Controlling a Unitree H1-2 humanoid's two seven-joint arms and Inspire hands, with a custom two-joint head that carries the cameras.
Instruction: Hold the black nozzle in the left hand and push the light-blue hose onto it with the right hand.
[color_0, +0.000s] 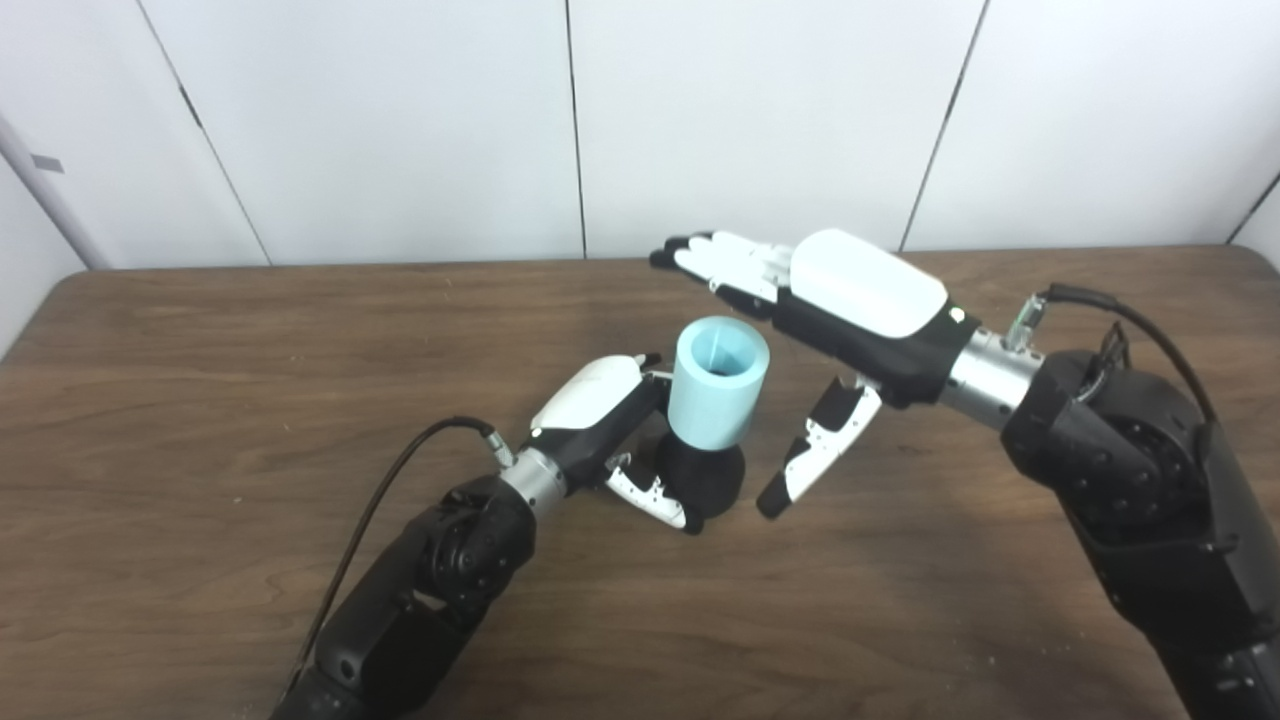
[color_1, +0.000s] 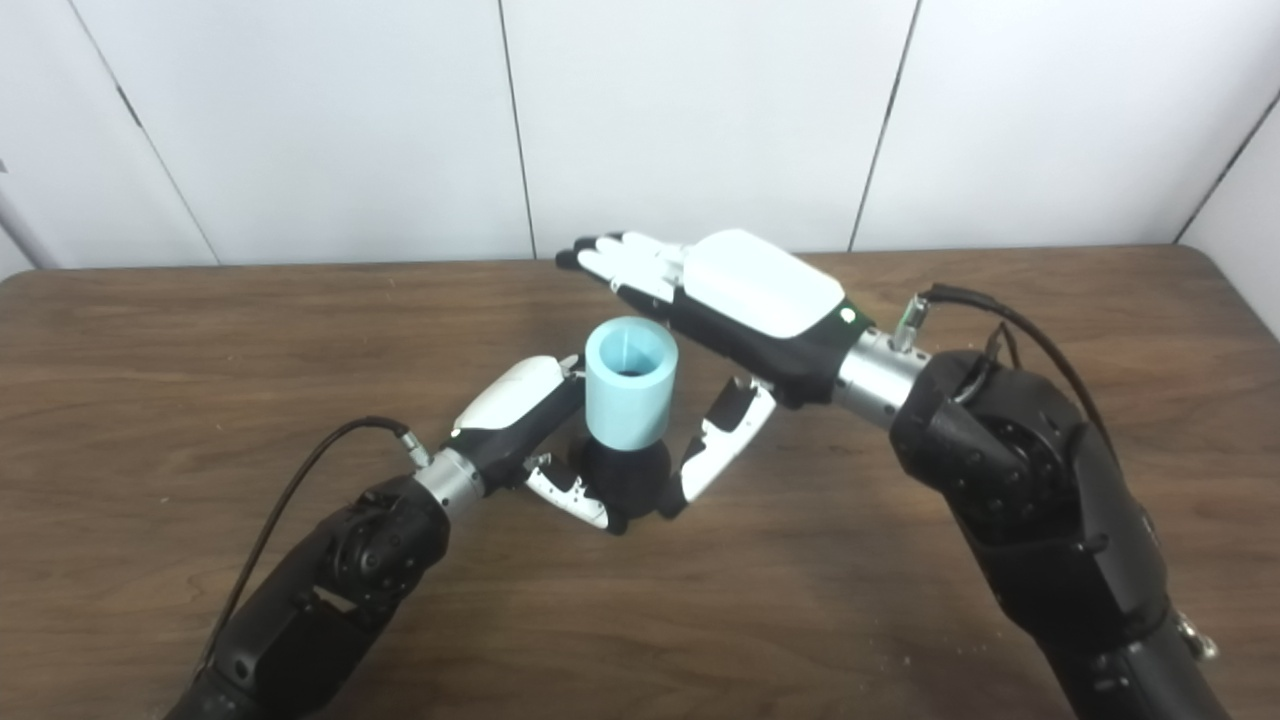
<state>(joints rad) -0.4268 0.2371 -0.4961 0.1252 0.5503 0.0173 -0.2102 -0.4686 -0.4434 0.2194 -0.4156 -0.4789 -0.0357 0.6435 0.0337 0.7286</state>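
The black nozzle (color_0: 706, 478) stands on the wooden table (color_0: 200, 400) with the light-blue hose (color_0: 716, 382) seated upright on top of it, its open end facing up. My left hand (color_0: 610, 425) is shut on the nozzle, thumb wrapped around its front. The assembly also shows in the right eye view, the hose (color_1: 628, 382) above the nozzle (color_1: 625, 478). My right hand (color_0: 840, 320) is open just right of and above the hose, fingers stretched out flat past the hose, thumb pointing down beside the nozzle. It holds nothing.
White wall panels (color_0: 400, 120) stand behind the table's far edge. Both forearms come in from the bottom, with cables on each.
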